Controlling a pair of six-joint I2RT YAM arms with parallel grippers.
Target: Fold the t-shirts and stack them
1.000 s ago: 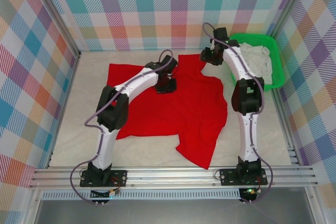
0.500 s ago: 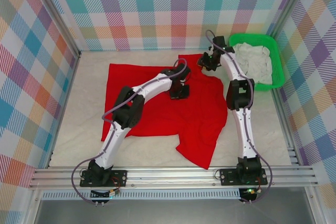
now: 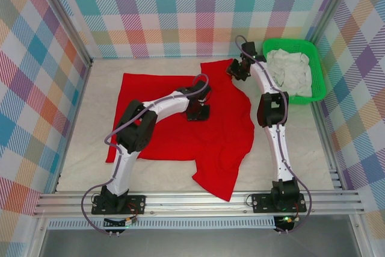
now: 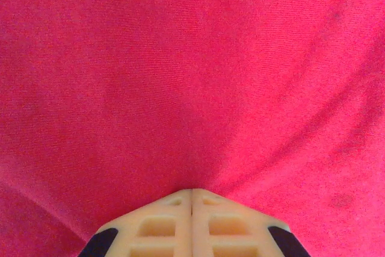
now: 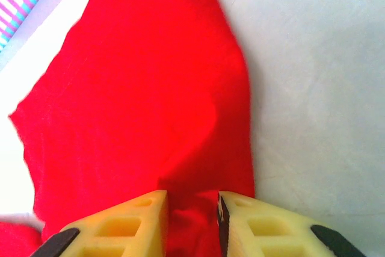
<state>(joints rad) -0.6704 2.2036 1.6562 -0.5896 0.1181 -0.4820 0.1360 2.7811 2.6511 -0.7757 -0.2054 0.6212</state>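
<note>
While your left gripper (image 3: 198,111) presses down on the middle of the red t-shirt (image 3: 174,136), its fingers (image 4: 162,224) are clenched tip to tip, and the cloth puckers toward them, pinched there. You have the t-shirt spread over the pale table (image 3: 90,148) between both arms, one sleeve reaching toward the near edge. Your right gripper (image 3: 236,70) is at the shirt's far right corner, its jaws a little apart over the red cloth. Just beside it stands the green basket (image 3: 289,43), holding whitish cloth (image 3: 292,70).
</note>
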